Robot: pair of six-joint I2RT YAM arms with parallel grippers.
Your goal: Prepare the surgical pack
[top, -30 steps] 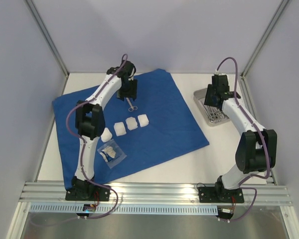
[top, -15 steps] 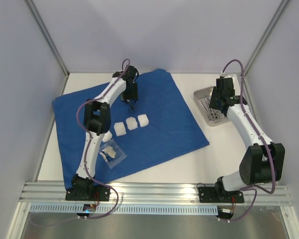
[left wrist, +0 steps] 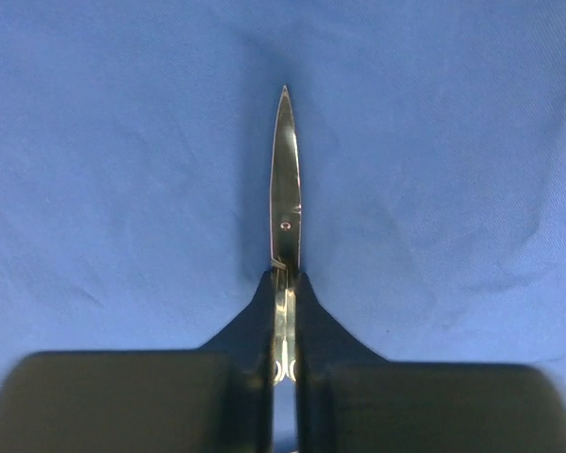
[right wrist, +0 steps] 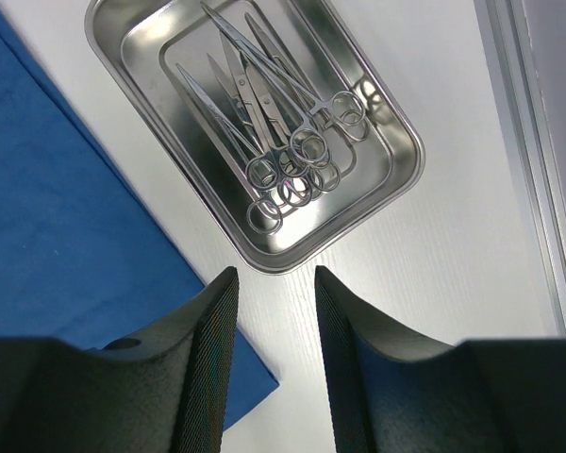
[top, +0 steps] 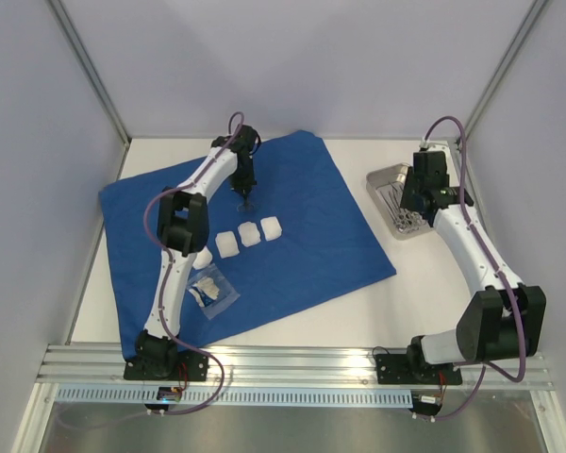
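So the job is only partly done, as far as I can tell. The blue cloth (top: 311, 236) lies spread out flat on the bench (top: 406, 293), not folded up. Four white gauze squares (top: 250, 234) sit in a row on it. A small clear packet (top: 210, 291) lies on the cloth nearer to me. Most of the shiny tools (right wrist: 283, 151) are piled in the steel tray (right wrist: 156, 42), which stands on the bare bench just off the right side of the cloth. I think the scissors in my left gripper need to go over to my right gripper next, and then the cloth has to be wrapped into a bundle.

My left arm (top: 184, 222) reaches far out over the back part of the cloth, with its wrist pointing down. The left gripper (left wrist: 283, 311) is pinched tight on one pair of scissors (left wrist: 285, 189), and the blades point away from it. I cannot tell if the scissors touch the cloth or hang just above it.

My right arm (top: 472, 250) stretches out to the tray. The right gripper (right wrist: 274, 278) hangs over the near edge of the tray, with its jaws apart and nothing between them.
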